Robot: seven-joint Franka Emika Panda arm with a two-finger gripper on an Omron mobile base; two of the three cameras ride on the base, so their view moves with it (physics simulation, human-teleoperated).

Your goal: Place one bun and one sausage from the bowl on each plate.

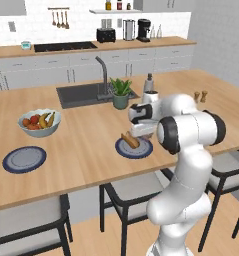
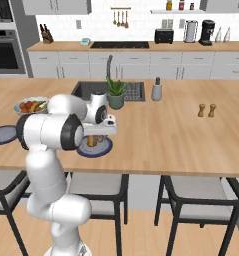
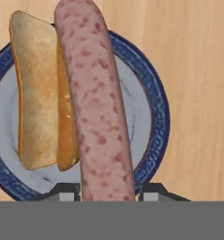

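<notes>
— Sausage (image 3: 97, 101) first: where do we have it?

— We see it in the hand view, pink and speckled, standing between the two finger tips of the gripper (image 3: 108, 193), which pinch its lower end. It hangs over the near plate (image 3: 153, 101), just beside the bun (image 3: 38, 91) that lies on that plate's pale centre.

— And where does that plate sit on the counter (image 1: 86, 135)?

— In the left base view the near plate (image 1: 134, 148) lies by the counter's front edge, in front of the potted plant (image 1: 121, 92) and the sink (image 1: 81, 94), with the bun (image 1: 129, 140) on it and the robot's hand right above. In the right base view we find the same plate (image 2: 95, 147) under the hand.

— What of the second plate?

— We see the second plate (image 1: 24, 159) bare, well apart toward the counter's left end near the front edge, with the fruit bowl (image 1: 39, 122) behind it. From the right base view we catch its rim (image 2: 2, 134) beside the arm.

— Anything else?

— We note two small shakers (image 2: 207, 110) toward the counter's right end and a soap dispenser (image 2: 156, 90) beside the sink.
</notes>
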